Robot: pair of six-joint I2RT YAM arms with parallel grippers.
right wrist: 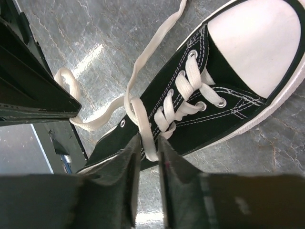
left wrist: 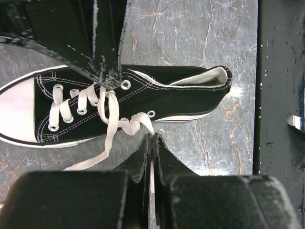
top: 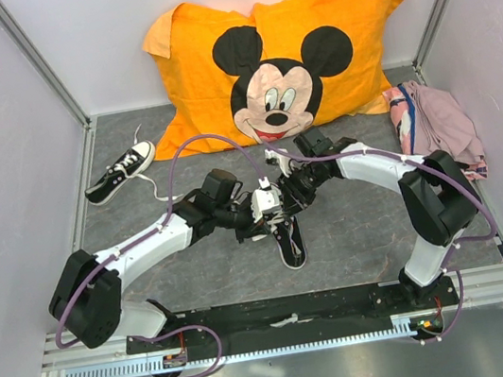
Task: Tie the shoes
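One black sneaker (top: 290, 240) lies on the grey floor under both grippers, also seen in the left wrist view (left wrist: 157, 98) and the right wrist view (right wrist: 224, 90). Its white laces (left wrist: 110, 125) are loosely crossed over the tongue. My left gripper (top: 262, 208) hangs above it. Its jaws (left wrist: 152, 136) are pressed together on a thin strip of white lace that runs up from the shoe. My right gripper (top: 286, 193) is beside it. Its jaws (right wrist: 148, 138) stand a lace's width apart with a lace loop (right wrist: 143, 124) between them. The second sneaker (top: 121, 172) lies apart at the far left.
An orange Mickey Mouse pillow (top: 279, 60) leans on the back wall. A pink cloth (top: 438, 125) is bunched at the right wall. The black base rail (top: 281, 316) runs along the near edge. Loose lace (right wrist: 157, 43) trails on the floor beside the shoe.
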